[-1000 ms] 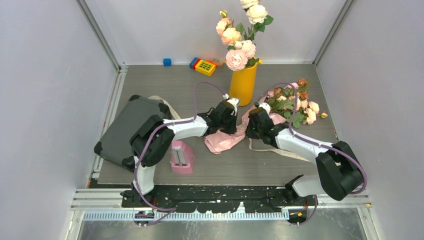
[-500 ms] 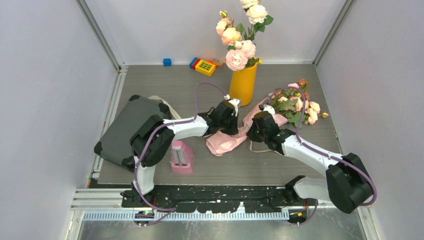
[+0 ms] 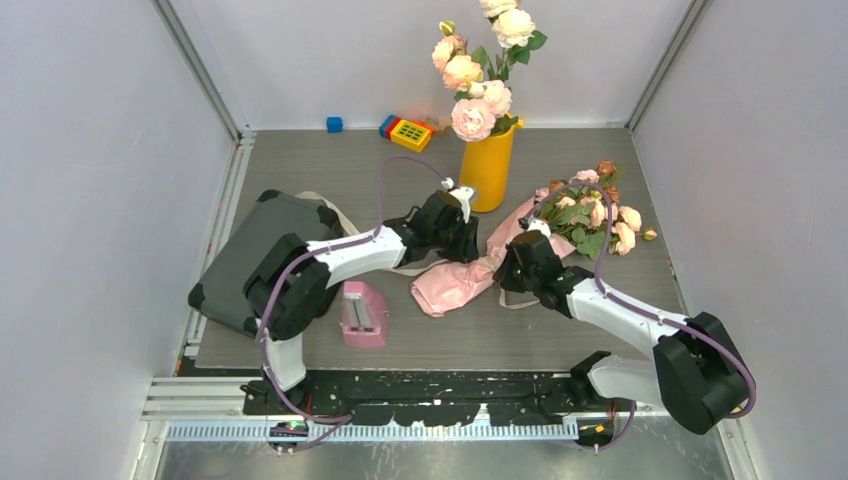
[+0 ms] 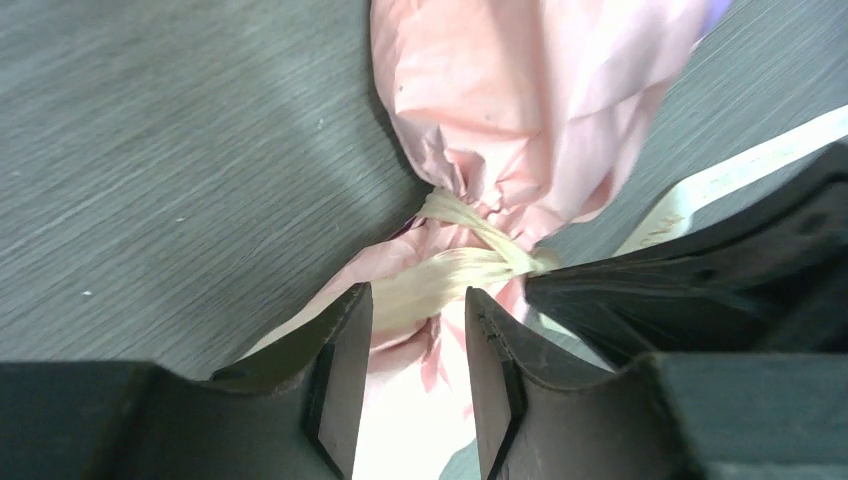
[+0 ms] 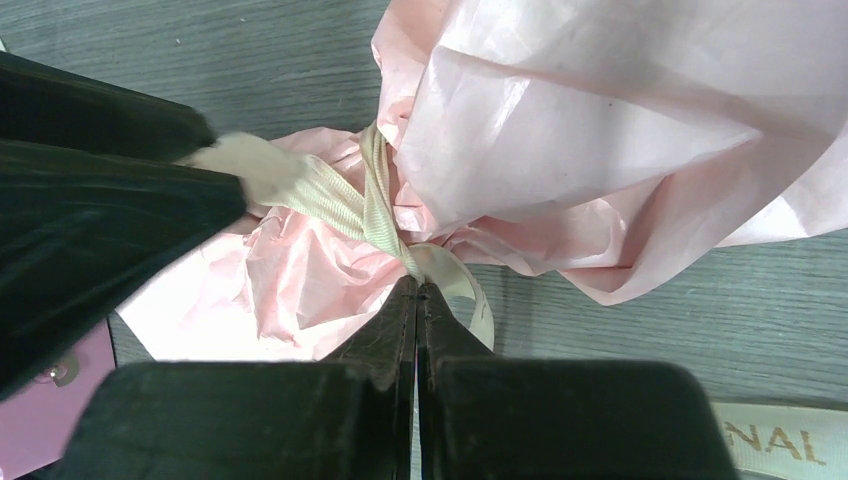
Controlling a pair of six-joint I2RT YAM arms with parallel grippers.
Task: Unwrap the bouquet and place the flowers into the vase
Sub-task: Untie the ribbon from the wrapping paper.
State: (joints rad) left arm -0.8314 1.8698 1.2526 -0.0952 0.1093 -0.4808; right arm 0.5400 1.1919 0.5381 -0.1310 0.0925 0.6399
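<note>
The bouquet [image 3: 470, 280] lies on its side mid-table, its pink paper [image 5: 600, 120] cinched by a beige ribbon [image 5: 375, 215]. Its flowers [image 3: 595, 210] point to the right, toward the back. The yellow vase [image 3: 487, 172] stands behind it and holds big pale roses. My left gripper [image 4: 417, 300] hangs open just over the knotted ribbon [image 4: 470, 262], which runs past its tips without being pinched. From the other side, my right gripper [image 5: 417, 288] is shut on a strand of the ribbon at the knot. In the top view the left gripper [image 3: 458, 238] and right gripper [image 3: 512, 268] flank the bouquet's waist.
A dark grey case [image 3: 255, 255] lies at the left with a pink device [image 3: 363, 313] beside it. A yellow-red toy [image 3: 408, 131] and a blue block [image 3: 334, 124] sit by the back wall. A loose lettered ribbon band [image 5: 780, 440] trails on the table near my right gripper.
My left gripper has opened and let go of the ribbon. My right gripper, still shut on its strand, has drawn a little toward the near edge, and the bouquet has shifted slightly.
</note>
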